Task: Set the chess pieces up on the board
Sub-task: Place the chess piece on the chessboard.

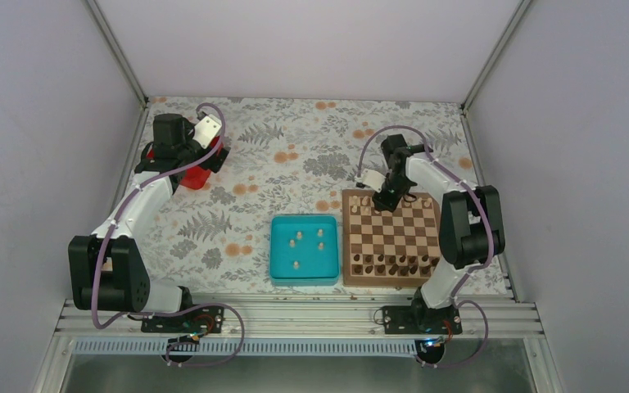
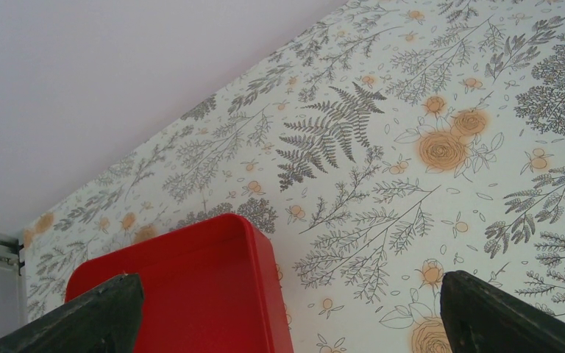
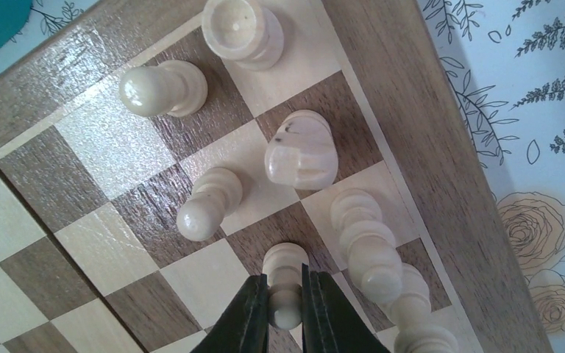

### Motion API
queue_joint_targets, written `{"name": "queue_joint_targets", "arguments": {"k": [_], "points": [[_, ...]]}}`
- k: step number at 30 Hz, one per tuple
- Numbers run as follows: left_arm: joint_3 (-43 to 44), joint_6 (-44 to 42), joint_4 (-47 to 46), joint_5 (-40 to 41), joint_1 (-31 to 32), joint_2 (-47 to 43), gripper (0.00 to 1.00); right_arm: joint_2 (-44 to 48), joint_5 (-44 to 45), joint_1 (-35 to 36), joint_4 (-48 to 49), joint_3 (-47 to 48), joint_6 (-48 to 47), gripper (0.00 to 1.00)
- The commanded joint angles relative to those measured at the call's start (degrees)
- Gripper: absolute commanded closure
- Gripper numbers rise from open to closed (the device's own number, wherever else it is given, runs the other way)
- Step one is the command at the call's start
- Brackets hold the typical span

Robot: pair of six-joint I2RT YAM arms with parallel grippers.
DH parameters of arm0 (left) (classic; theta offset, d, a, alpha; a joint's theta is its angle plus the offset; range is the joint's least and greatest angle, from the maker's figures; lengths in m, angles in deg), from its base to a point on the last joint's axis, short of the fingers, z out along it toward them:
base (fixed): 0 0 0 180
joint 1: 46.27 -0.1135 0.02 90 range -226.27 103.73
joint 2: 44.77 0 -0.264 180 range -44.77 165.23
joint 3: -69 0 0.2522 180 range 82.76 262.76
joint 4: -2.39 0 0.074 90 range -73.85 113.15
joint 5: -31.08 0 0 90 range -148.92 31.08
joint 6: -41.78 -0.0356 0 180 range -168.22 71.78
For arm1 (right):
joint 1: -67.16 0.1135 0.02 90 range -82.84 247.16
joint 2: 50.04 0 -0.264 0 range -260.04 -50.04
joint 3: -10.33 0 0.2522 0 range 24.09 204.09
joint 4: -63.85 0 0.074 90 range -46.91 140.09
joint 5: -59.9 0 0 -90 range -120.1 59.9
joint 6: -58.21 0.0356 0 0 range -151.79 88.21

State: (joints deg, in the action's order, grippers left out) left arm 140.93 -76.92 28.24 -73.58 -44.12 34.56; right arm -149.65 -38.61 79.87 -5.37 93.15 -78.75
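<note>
Three pale walls [image 1: 295, 41] enclosed the worktop [image 1: 295, 155], which carried a cloth printed with grey ferns and orange flowers. Metal rails [image 1: 295, 315] ran along the near edge, where both arm bases were bolted. A teal tray [image 1: 277, 246] lay near the middle, with the board [image 1: 393, 237] just beside it on the right. A red container [image 1: 196, 176] sat at the far left.

The left arm [image 1: 131, 213] rose from its base, bent at the elbow and reached toward the far left corner. The left hand [image 2: 288, 283] hung above the red container with its fingers [image 2: 96, 316] spread wide and nothing between them.

The right arm [image 1: 459, 229] folded upward beside the right edge of the board, and its forearm reached over the far rows. The right hand [image 3: 285, 283] pointed down at the far left part of the board. Its fingers [image 3: 246, 316] were closed on one pale pawn [image 3: 285, 259], pinching it near the head. Whether the pawn's base touched the board could not be determined.

Several other pale chess pieces [image 3: 301, 151] stood on the neighbouring squares close around the held pawn, near the board's border. About five more pale chess pieces [image 1: 301, 235] stood loose in the teal tray, well apart from the right hand. Dark pieces [image 1: 389, 266] lined the near rows of the board.
</note>
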Motion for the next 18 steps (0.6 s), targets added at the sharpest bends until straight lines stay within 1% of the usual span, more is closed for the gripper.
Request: {"name": "queue_joint_targets", "arguments": {"k": [1, 13, 16, 18], "points": [[0.4, 0.3, -0.4, -0.6, 0.2, 0.1, 0.0, -0.5, -1.2, -0.6, 0.8, -0.6, -0.7, 0.88], [0.5, 0.1, 0.1, -1.3, 0.2, -0.1, 0.0, 2.8, -1.9, -0.7, -2.6, 1.6, -0.4, 0.74], [0.5, 0.1, 0.0, -1.3, 0.2, -0.3, 0.0, 3.8, -2.6, -0.7, -4.6, 3.4, -0.4, 0.72], [0.5, 0.1, 0.1, -1.3, 0.2, -0.4, 0.0, 6.2, -3.8, -0.6, -6.6, 5.6, -0.7, 0.71]]}}
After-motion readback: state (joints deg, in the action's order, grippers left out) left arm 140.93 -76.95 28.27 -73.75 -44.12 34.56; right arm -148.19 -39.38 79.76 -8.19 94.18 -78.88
